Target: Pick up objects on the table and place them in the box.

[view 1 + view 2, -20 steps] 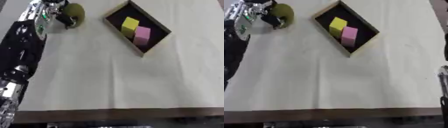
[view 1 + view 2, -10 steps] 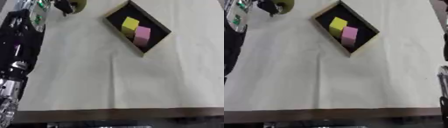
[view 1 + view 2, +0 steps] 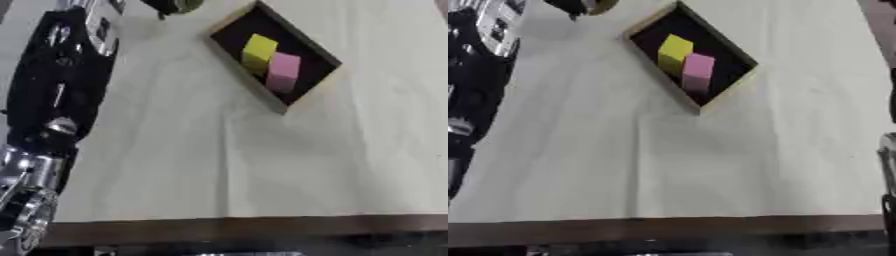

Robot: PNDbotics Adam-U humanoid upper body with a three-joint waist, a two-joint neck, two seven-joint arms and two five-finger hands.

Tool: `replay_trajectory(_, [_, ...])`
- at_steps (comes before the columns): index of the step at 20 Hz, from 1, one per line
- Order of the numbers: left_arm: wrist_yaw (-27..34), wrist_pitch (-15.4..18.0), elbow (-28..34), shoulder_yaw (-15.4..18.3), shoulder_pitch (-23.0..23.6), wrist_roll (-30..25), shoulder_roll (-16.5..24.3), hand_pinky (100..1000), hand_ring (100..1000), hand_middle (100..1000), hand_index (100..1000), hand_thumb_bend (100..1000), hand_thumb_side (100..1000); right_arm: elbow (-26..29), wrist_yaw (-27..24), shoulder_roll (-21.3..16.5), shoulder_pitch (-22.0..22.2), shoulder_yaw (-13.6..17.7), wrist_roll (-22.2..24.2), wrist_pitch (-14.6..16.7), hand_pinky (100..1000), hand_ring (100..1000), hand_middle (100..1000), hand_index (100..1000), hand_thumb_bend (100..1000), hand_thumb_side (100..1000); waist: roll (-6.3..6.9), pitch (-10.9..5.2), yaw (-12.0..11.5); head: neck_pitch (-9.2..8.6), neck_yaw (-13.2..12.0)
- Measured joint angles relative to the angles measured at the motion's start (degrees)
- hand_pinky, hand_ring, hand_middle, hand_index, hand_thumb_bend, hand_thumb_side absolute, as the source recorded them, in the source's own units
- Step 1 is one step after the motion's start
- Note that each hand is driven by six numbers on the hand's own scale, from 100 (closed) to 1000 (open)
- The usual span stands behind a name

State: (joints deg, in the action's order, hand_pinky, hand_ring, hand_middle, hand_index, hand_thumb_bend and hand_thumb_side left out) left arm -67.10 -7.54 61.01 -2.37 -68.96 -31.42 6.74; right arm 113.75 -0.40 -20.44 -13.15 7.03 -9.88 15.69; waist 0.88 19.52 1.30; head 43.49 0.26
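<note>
Left eye view has the olive ball (image 3: 179, 5) at the very top edge, cut off by the frame, with dark fingers (image 3: 162, 6) of my left hand curled on it. I read the hand as closed on the ball, though only a bit of it shows. The ball sits up and to the left of the box (image 3: 308, 95), apart from it; it is clear of the table (image 3: 219, 170).

The box is a dark tray with a pale wooden rim, set askew at upper centre. Inside it a yellow cube (image 3: 259, 48) and a pink cube (image 3: 282, 72) stand just beside each other, yellow farther from me.

My left arm (image 3: 61, 90) runs up the left side, black with silver joints. At the right edge of the right eye view a sliver of the right arm (image 3: 889, 165) shows; no hand there.
</note>
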Motion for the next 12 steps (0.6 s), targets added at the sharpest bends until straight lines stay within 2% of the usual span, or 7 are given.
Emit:
replay_trajectory(8, [-0.5, 1.77, -1.92, -1.31, -0.1, 1.04, -5.35, 733, 646, 593, 716, 100, 262, 0.0, -0.25, 0.06, -0.55, -0.04, 0.16, 0.02, 918, 868, 609, 904, 100, 629, 0.08, 0.18, 0.78, -0.22, -0.58])
replay_trajectory(12, [-2.62, 1.32, -4.21, -1.03, -0.01, 2.64, -7.14, 731, 648, 594, 718, 100, 259, 0.0, -0.3, 0.08, -0.98, -0.07, 0.24, 0.01, 918, 868, 609, 904, 100, 629, 0.07, 0.29, 1.05, -0.26, -0.91])
